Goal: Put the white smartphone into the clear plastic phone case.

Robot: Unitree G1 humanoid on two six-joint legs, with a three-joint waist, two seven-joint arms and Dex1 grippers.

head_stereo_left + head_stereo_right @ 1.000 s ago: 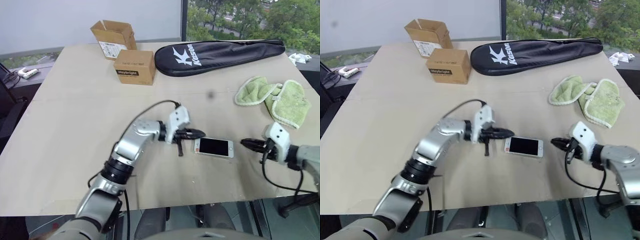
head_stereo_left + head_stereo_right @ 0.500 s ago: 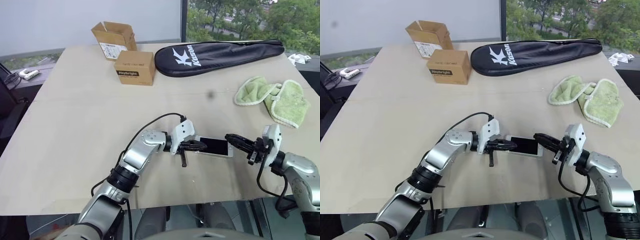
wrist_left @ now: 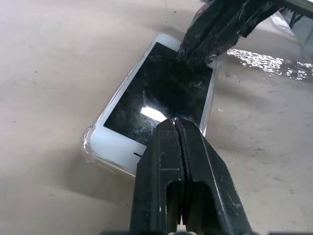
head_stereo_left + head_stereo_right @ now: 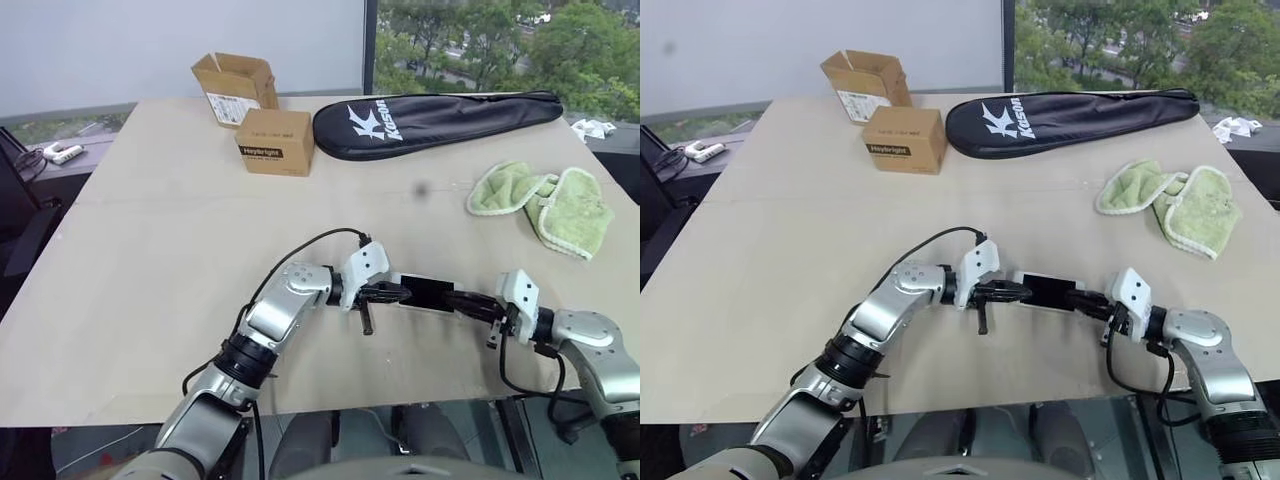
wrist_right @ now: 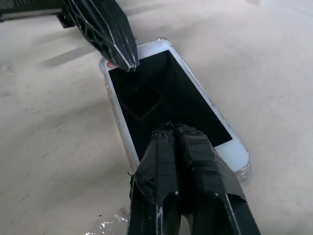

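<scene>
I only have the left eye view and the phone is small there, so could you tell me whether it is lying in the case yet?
Observer: Yes. The left wrist view shows the clear plastic phone case rimming the white smartphone at its corner.
Operator: Thank you. Are the grippers open?
Observer: No. The left gripper is shut, tips over the phone's near end.
Operator: And the right one?
Observer: The right gripper is shut too, over the screen.

One smartphone [image 4: 428, 293], two cardboard boxes [image 4: 274, 142], two green cloths [image 4: 572, 209], one racket bag [image 4: 430, 111].
</scene>
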